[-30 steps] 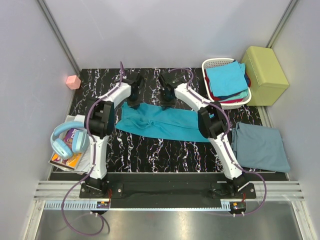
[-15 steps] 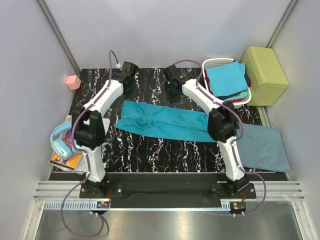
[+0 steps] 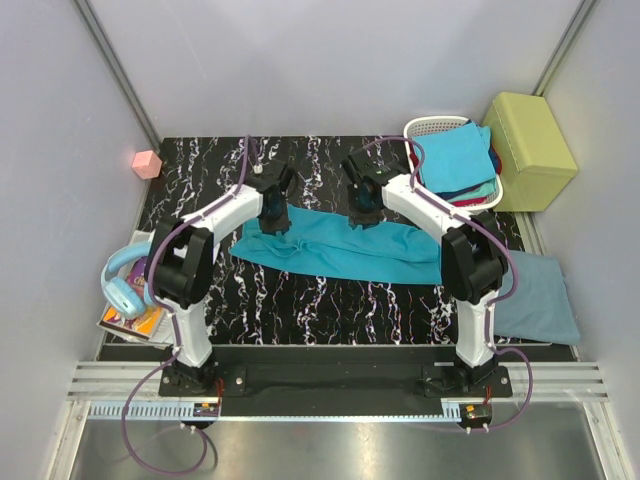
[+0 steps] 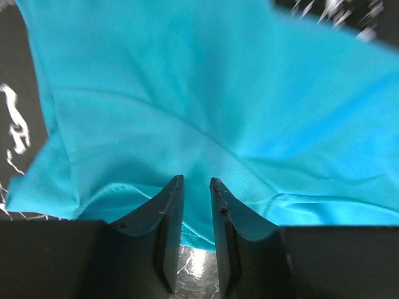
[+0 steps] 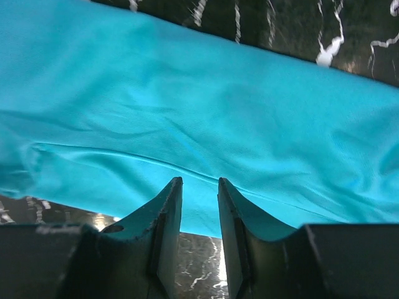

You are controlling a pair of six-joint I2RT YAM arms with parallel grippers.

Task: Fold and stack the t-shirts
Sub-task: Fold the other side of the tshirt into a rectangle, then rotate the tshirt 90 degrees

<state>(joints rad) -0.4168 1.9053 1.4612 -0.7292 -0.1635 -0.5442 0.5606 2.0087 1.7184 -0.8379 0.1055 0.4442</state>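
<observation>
A large teal t-shirt (image 3: pixel 330 250) lies folded into a long band across the middle of the black marbled table (image 3: pixel 300 310). My left gripper (image 3: pixel 275 215) is at the band's far edge near its left end. My right gripper (image 3: pixel 362 213) is at the far edge further right. In the left wrist view the gripper (image 4: pixel 196 180) has its jaws drawn close, with nothing between the tips and teal cloth below them. The right gripper (image 5: pixel 199 180) hovers the same way over the cloth (image 5: pixel 187 93). A grey-blue t-shirt (image 3: pixel 540 295) lies folded at the right, partly behind my right arm.
A white slatted basket (image 3: pixel 425 125) at the back right holds a bright blue shirt (image 3: pixel 455 155) over other shirts. A yellow-green box (image 3: pixel 530 135) stands beside it. Blue headphones (image 3: pixel 128 280) lie on books at the left edge. A pink cube (image 3: pixel 147 163) sits far left.
Both grippers drew back toward the far side of the table, then came toward me and now hover over the teal shirt's far edge. The band's right end now shows a little more from under my right arm.
</observation>
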